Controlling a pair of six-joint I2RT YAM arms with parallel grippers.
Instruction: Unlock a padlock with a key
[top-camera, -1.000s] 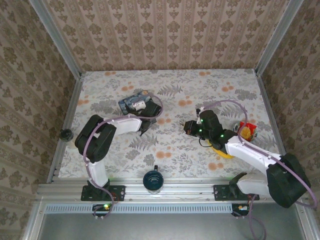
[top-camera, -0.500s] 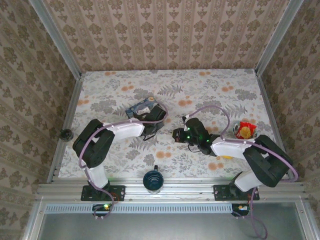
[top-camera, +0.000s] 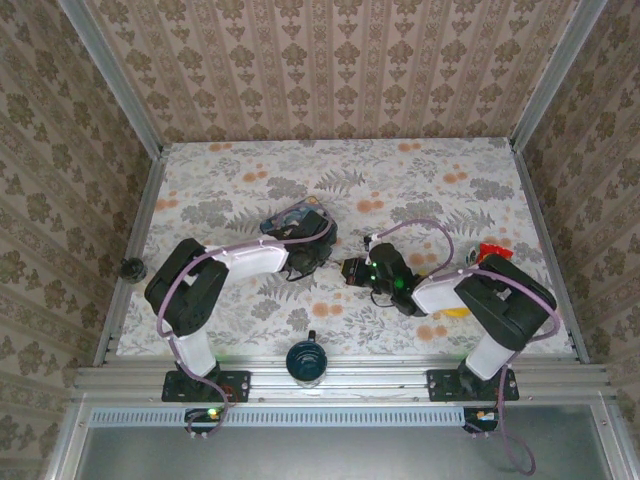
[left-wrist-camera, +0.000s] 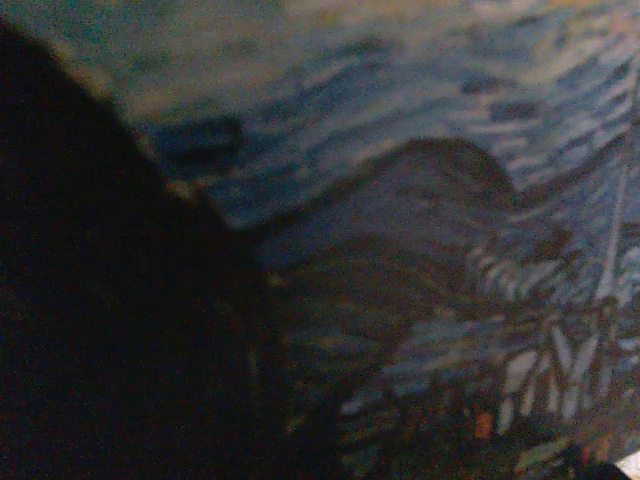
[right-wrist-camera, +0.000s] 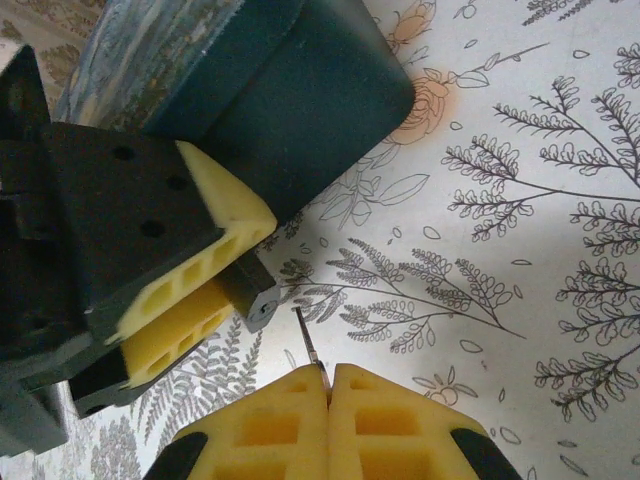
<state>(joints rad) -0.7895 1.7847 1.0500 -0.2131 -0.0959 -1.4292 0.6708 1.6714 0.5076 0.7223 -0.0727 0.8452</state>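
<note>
No writing I can make out anywhere. The blue painted box (top-camera: 282, 218) shows only swirling brushwork up close, with no lettering on it. The red packet (top-camera: 492, 250) on the right is too small to read.

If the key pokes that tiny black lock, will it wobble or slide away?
Probably not much: the padlock looks pinched between the yellow fingers of the left gripper, so it should hold steady. It looks small and hard, so it is likely stiff, not squishy. Only one end seems gripped, so a sideways push from the key might twist it.
</note>
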